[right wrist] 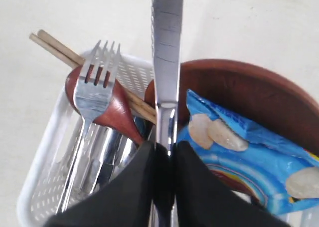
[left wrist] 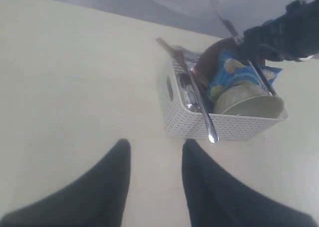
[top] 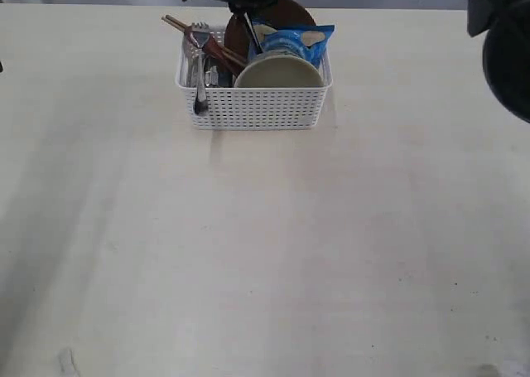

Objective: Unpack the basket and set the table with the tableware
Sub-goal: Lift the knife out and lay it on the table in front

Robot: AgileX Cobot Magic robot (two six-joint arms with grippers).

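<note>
1. Basket (top: 252, 108) check: found it, white and perforated, sitting toward the far side of the table (top: 248, 253).
2. Caught the right gripper (right wrist: 165, 152) pinched tight on the steel knife (right wrist: 167, 47), just above the basket's load.
3. Saw the left gripper (left wrist: 155, 147) with jaws partly open, holding nothing, over bare table and apart from the basket.
4. Spotted inside: fork (right wrist: 97, 82), reddish wooden spoon (right wrist: 117, 112), chopsticks (right wrist: 60, 50) poking over the rim, brown plate (right wrist: 239, 82) standing on edge, blue chip bag (right wrist: 249, 157), grey-green bowl (top: 277, 72) leaning against the front wall.
</note>
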